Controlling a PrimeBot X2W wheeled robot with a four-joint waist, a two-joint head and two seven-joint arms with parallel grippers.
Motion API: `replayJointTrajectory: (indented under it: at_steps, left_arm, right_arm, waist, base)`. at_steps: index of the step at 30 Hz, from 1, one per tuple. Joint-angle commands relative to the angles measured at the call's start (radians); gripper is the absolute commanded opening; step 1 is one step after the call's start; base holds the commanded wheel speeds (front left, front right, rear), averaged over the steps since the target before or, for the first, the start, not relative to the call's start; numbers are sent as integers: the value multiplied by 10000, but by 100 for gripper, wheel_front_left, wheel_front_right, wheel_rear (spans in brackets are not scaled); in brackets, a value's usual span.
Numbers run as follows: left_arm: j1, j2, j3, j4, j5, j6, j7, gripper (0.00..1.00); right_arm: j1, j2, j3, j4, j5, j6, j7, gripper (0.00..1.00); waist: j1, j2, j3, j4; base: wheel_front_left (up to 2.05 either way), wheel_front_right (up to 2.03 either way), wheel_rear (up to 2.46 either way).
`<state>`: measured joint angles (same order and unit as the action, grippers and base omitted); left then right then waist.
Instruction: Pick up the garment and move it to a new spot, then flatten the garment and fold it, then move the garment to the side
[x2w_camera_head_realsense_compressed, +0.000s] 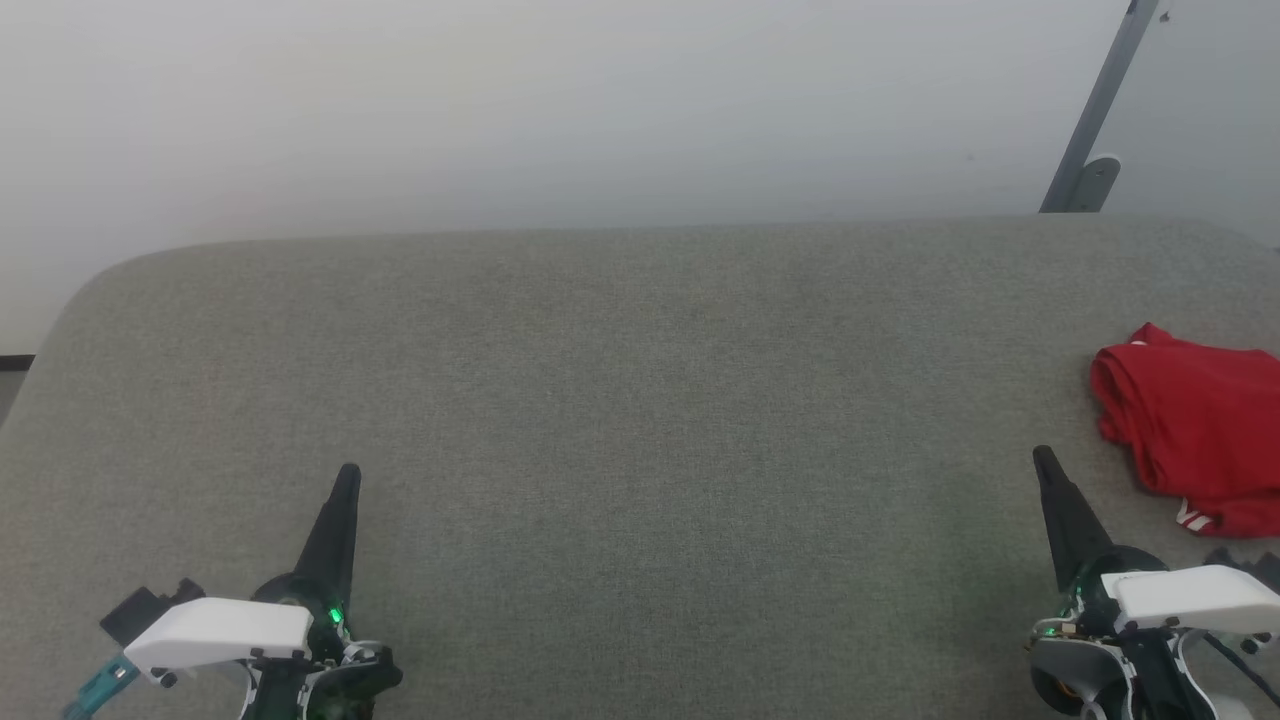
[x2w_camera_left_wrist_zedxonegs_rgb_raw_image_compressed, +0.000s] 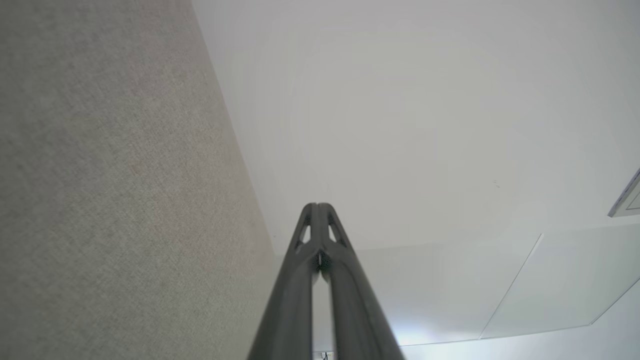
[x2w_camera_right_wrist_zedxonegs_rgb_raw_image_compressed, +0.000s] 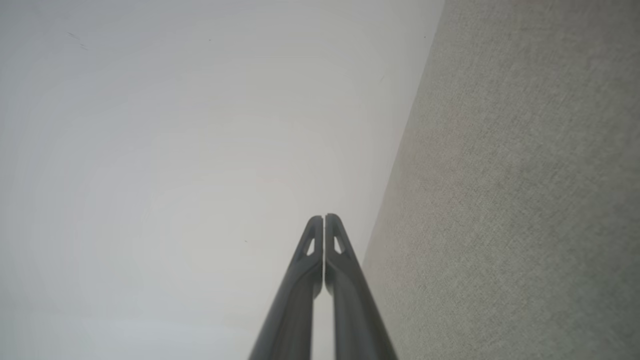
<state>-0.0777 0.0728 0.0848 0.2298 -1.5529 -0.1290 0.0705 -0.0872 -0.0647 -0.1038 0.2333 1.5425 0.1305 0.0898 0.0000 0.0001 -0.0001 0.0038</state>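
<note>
Fabric, grey and woven, covers the rounded table (x2w_camera_head_realsense_compressed: 640, 330) before a pale wall (x2w_camera_head_realsense_compressed: 500, 100). The garment (x2w_camera_head_realsense_compressed: 1195, 440) lies folded at its right edge. The left gripper (x2w_camera_head_realsense_compressed: 348, 472) and right gripper (x2w_camera_head_realsense_compressed: 1042, 457) are closed, empty.

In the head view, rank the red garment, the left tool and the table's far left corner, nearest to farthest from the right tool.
1. garment: just right of the right tool.
2. left tool: near edge, left side.
3. table's far left corner: back left.
</note>
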Motion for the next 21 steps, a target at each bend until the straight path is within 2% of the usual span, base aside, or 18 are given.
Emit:
replayJointTrajectory:
  at_steps: [1, 12, 21]
  left_arm:
    - [-178, -15, 37, 20, -183, -28, 84, 0]
    - [-362, -59, 68, 170, -848, -29, 290, 0]
    - [-355, -73, 96, 165, -783, -29, 302, 0]
  right_arm:
    - [-151, 37, -35, 23, 199, 4, 84, 0]
    - [-258, 156, -87, 146, 794, 4, 249, 0]
    - [-252, 152, -88, 136, 750, 4, 246, 0]
  waist:
    - [0, -1, 3, -4]
    - [0, -1, 31, -37]
    - [0, -1, 32, -38]
  base:
    - [0, 0, 0]
    - [0, 0, 0]
    - [0, 0, 0]
